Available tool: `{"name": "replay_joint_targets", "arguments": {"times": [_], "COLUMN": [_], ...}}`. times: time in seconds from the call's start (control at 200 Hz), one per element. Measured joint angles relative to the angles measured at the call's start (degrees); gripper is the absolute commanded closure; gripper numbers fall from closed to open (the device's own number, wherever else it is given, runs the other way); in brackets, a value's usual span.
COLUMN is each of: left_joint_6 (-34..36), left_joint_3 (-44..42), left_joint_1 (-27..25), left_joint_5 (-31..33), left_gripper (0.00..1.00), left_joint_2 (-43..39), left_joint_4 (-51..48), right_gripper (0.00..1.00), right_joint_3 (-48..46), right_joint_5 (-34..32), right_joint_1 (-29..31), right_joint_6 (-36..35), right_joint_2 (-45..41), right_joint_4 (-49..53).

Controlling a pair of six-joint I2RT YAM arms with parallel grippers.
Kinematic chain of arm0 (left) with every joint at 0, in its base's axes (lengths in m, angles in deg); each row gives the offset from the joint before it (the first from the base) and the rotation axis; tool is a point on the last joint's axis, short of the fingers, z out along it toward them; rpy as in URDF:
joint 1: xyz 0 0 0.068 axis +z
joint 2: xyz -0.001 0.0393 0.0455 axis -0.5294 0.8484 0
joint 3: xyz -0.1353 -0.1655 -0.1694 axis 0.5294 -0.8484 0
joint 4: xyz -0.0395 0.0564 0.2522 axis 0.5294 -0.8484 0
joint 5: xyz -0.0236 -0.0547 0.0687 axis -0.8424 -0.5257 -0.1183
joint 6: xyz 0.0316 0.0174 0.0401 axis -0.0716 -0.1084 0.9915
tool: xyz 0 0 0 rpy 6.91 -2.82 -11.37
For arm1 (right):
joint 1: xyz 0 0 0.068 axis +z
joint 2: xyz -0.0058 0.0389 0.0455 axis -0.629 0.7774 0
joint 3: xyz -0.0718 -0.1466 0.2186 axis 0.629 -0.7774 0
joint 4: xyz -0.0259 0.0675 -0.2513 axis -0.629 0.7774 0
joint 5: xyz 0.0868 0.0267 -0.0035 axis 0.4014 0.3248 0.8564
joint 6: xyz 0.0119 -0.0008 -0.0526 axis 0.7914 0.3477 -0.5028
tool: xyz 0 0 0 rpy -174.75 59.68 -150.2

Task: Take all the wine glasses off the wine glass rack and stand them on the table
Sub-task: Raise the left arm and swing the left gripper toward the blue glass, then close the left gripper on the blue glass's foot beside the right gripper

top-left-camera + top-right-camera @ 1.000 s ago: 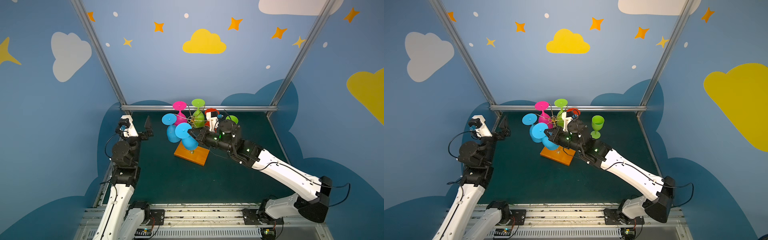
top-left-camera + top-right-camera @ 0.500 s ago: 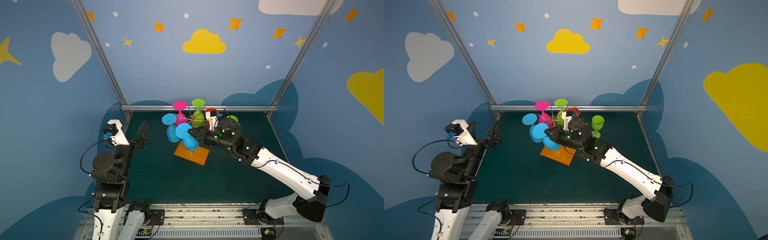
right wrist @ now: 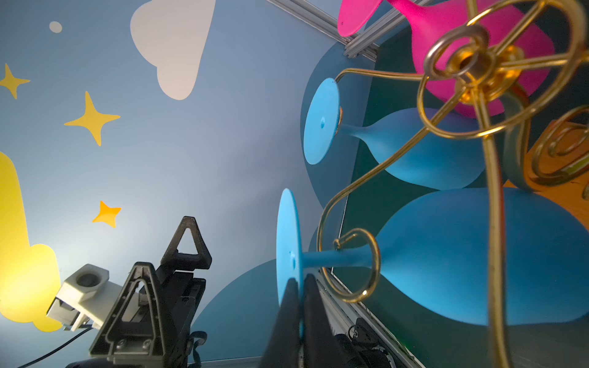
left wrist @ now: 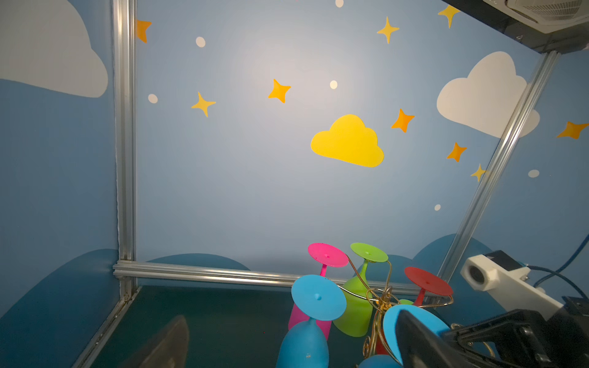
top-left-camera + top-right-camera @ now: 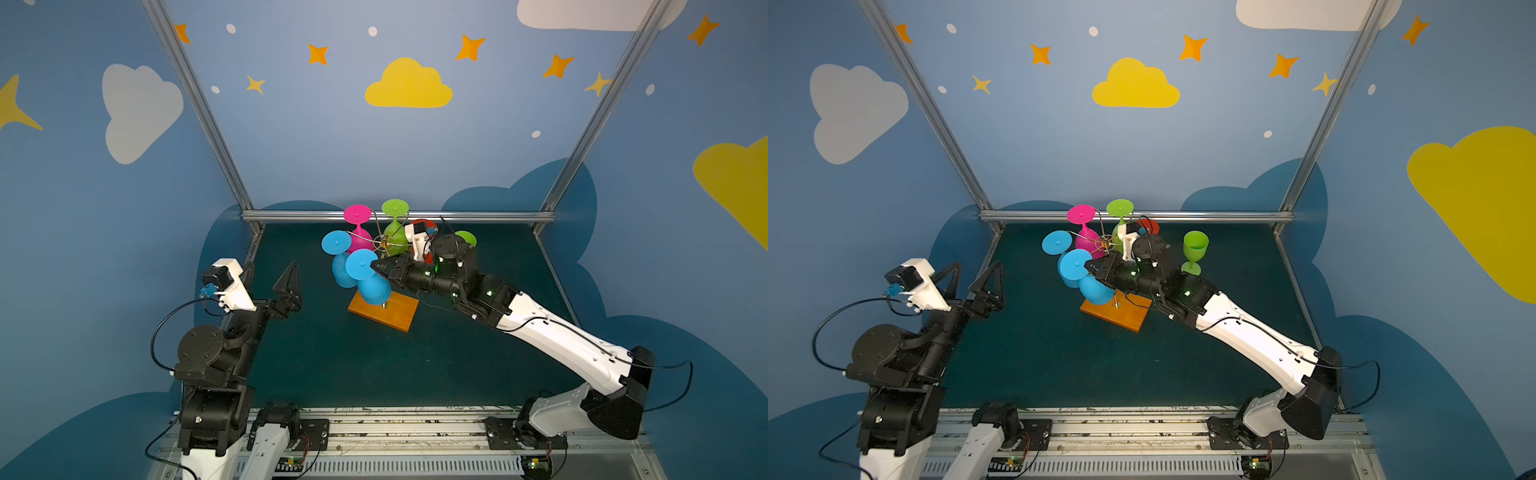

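- Item: blue wine glass (image 3: 446, 255), hung bowl-down on the wine glass rack (image 5: 395, 313). It is the frontmost of the hung glasses in both top views. Its stem passes through a gold curl at the end of a wire arm, with the foot disc outermost.
- Holder: right gripper (image 3: 298, 285), jaws closed flat on the rim of that foot disc and gripping nothing else.
- Spare: left gripper (image 5: 270, 276), jaws spread wide and empty, well apart from the rack near the left edge of the mat (image 5: 415, 365).
- Handling, as judged:
  - The glass looks like matt moulded plastic, so probably light, stiff and not brittle (it has none of the shine of real glass).
  - The foot is thin, so a pinch at its rim would do little to stop the bowl swinging.
  - The stem just under the foot looks the steadier hold.
  - The wire rack seems light as well, and may drag or tip if the stem snags in the curl.
- Right wrist view alone shows the stem seated in the curl, the curl's open end, and the jaws on both faces of the foot.
- A top view alone shows a green glass (image 5: 1195, 249) standing upright on the mat beyond the right arm. The top views also show the orange base.
- Left wrist view alone shows the foot of the red glass (image 4: 428, 281) in full. In the top views the right wrist camera largely covers it.
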Motion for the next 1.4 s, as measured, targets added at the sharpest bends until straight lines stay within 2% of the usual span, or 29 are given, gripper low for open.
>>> {"name": "replay_joint_targets", "arguments": {"times": [0.32,0.461,0.566,0.681,0.881,0.996,1.156,1.402], "left_joint_6": [-4.57,-7.17,-9.77,-13.88,-23.19,-27.30,-30.60,-32.72], "left_joint_3": [-1.11,-1.11,0.09,2.89,2.40,2.29,0.96,-1.92], "left_joint_1": [0.00,0.02,0.00,0.02,0.74,1.05,1.05,1.27], "left_joint_5": [-4.35,-7.50,-13.05,-21.94,-37.24,-43.69,-48.78,-51.01], "left_gripper": [0.01,0.04,0.12,0.21,0.30,0.31,0.32,0.36], "left_joint_2": [0.37,0.28,1.36,5.46,9.68,10.67,10.67,12.20], "left_joint_4": [-1.88,-2.29,-4.24,-6.05,-5.07,-3.93,-2.91,-2.40], "right_gripper": [1.00,1.00,1.00,1.00,1.00,1.00,1.00,1.00], "right_joint_3": [-5.16,-7.61,-8.41,-9.62,-9.90,-9.88,-9.75,-9.31], "right_joint_5": [-1.88,-2.84,-2.78,-2.49,-1.20,-0.26,1.29,2.97], "right_joint_1": [0.02,-0.11,-0.13,-0.35,-0.72,-0.74,-0.81,-0.81], "right_joint_6": [0.02,-0.02,-0.02,0.00,-0.20,-0.63,-0.96,-0.92], "right_joint_2": [-3.76,-4.63,-4.72,-5.25,-5.27,-5.20,-4.57,-3.28], "right_joint_4": [-1.79,-2.86,-4.26,-5.66,-6.82,-7.19,-7.76,-8.72]}}
